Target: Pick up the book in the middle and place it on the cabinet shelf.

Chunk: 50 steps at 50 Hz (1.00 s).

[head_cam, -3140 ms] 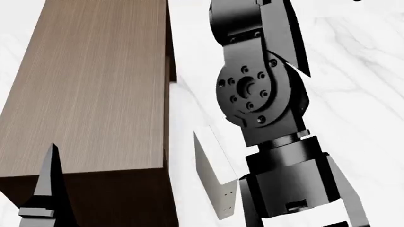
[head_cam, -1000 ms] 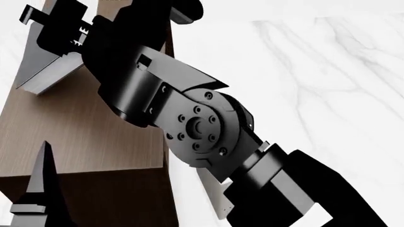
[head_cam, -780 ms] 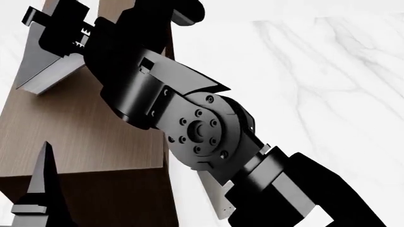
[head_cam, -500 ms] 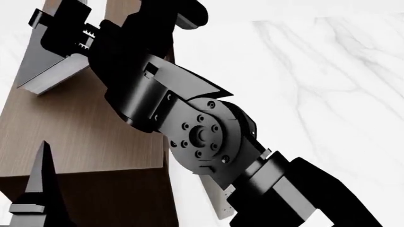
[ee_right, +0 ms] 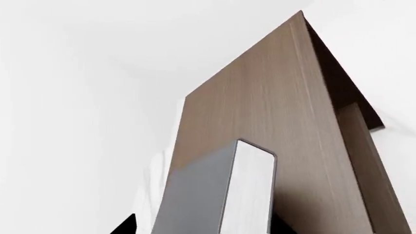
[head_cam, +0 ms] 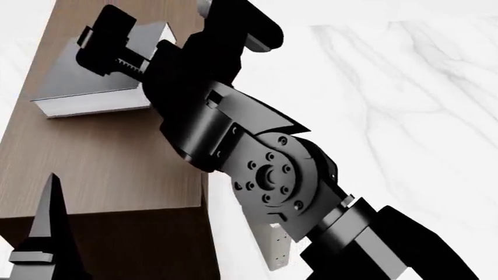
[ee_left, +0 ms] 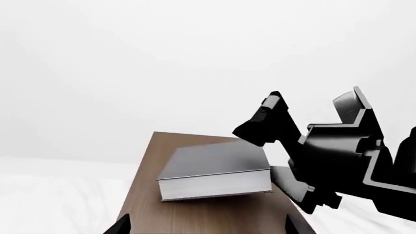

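A: White marble floor [head_cam: 404, 99] spreads around the cabinet [head_cam: 93, 169], whose light brown top fills the left side of the head view.

B: And the book [head_cam: 101, 93]?

A: Over the far part of the cabinet top. Its grey cover faces up and its white page edges face the head camera. In the left wrist view the book [ee_left: 215, 170] looks tilted, one corner lower than the other. I cannot tell how much of it touches the wood.

B: What holds it?

A: The right gripper [head_cam: 125, 44]. Its black fingers sit on opposite faces of the book at its right edge, clamped on it. The right wrist view shows the book [ee_right: 215, 195] between the finger tips, with the cabinet [ee_right: 273, 122] beyond.

B: The left gripper [head_cam: 46, 233]?

A: Only one dark pointed finger shows, at the near front corner of the cabinet, well apart from the book. I cannot tell how wide its jaws stand.

B: Anything else by the cabinet?

A: A thin cream-white block [head_cam: 272, 242] stands on the floor just beside its front right corner, partly hidden by the right arm [head_cam: 272, 175].
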Available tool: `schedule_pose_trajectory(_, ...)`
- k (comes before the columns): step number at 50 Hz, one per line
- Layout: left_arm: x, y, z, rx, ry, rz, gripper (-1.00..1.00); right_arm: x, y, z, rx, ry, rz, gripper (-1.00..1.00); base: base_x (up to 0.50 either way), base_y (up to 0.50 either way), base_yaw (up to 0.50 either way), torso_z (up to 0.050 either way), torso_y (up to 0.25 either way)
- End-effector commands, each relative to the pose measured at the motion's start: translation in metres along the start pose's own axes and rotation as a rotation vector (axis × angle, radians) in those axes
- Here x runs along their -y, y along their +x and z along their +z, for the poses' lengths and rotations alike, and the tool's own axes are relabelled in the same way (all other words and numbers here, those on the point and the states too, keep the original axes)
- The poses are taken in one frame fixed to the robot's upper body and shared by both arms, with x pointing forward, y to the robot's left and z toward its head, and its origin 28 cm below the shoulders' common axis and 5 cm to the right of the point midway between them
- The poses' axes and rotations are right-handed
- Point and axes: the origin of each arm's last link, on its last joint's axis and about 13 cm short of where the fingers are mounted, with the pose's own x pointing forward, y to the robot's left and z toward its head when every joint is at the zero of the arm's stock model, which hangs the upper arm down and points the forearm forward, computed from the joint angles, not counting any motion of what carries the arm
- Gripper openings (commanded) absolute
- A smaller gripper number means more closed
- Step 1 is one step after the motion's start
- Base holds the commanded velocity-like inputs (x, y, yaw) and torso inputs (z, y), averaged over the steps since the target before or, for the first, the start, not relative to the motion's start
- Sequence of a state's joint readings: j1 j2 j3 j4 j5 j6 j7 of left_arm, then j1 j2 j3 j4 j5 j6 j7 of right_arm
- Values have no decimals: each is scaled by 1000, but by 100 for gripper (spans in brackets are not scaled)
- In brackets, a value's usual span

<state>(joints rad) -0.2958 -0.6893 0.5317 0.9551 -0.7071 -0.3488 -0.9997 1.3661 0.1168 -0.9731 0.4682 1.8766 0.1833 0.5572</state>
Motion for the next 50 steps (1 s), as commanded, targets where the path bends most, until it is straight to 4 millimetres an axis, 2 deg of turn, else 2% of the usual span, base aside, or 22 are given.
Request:
schedule_pose_trajectory(1, -1, 0, 0, 1, 0, 2, 100, 11, -13, 18, 68, 17, -2, 100, 0, 0, 0, 0, 0)
schedule_pose_trajectory(10, -3, 0, 2, 7, 1, 9, 100, 28, -49, 41, 177, 64, -19, 100, 0, 0, 0, 0, 1)
schedule_pose_trajectory(17, -2, -1, 0, 4, 5, 9, 100, 45, -72, 33, 271, 44, -32, 100, 0, 0, 0, 0, 0)
schedule_pose_trajectory(18, -2, -1, 1, 7, 4, 9, 100, 49, -79, 28, 316, -39, -63, 100, 0, 0, 0, 0, 0)
schedule_pose_trajectory(22, -2, 0, 4, 45, -19, 5, 100, 55, -96, 22, 403, -158, -90, 100, 0, 0, 0, 0, 0)
schedule_pose_trajectory(23, -3, 2, 3, 75, 53, 27, 100, 60, -108, 17, 448, -247, -142, 100, 0, 0, 0, 0, 0)
schedule_pose_trajectory(27, -5, 6, 2, 85, 35, 21, 100, 62, -123, 16, 533, -329, -161, 100, 0, 0, 0, 0, 0)
schedule_pose_trajectory(29, -9, 19, 3, 108, 63, 11, 100, 58, -133, 18, 565, -344, -151, 100, 0, 0, 0, 0, 0)
schedule_pose_trajectory(32, -13, 40, 23, 240, 42, 32, 100, 56, -140, 27, 667, -472, -208, 100, 0, 0, 0, 0, 0)
schedule_pose_trajectory(33, -12, 50, 39, 352, 63, 23, 100, 54, -145, 33, 701, -511, -229, 100, 0, 0, 0, 0, 0)
schedule_pose_trajectory(35, -11, 58, 49, 365, 83, 19, 100, 52, -149, 39, 762, -598, -272, 100, 0, 0, 0, 0, 0)
schedule_pose_trajectory(41, -6, 94, 90, 482, 124, -19, 100, 37, -169, 68, 881, -686, -328, 100, 0, 0, 0, 0, 0)
schedule_pose_trajectory(44, -3, 108, 121, 563, 140, -20, 100, 28, -180, 91, 1003, -770, -354, 100, 0, 0, 0, 0, 0)
schedule_pose_trajectory(45, -3, 111, 125, 581, 149, -18, 100, 27, -181, 95, 1016, -779, -358, 100, 0, 0, 0, 0, 0)
schedule_pose_trajectory(47, -1, 119, 140, 609, 173, -20, 100, 17, -187, 105, 1090, -687, -256, 100, 0, 0, 0, 0, 0)
schedule_pose_trajectory(49, 1, 124, 153, 642, 186, -17, 100, 9, -191, 109, 1119, -737, -244, 100, 0, 0, 0, 0, 0)
schedule_pose_trajectory(50, 5, 129, 169, 690, 209, -24, 100, 0, -195, 114, 1142, -769, -239, 100, 0, 0, 0, 0, 0)
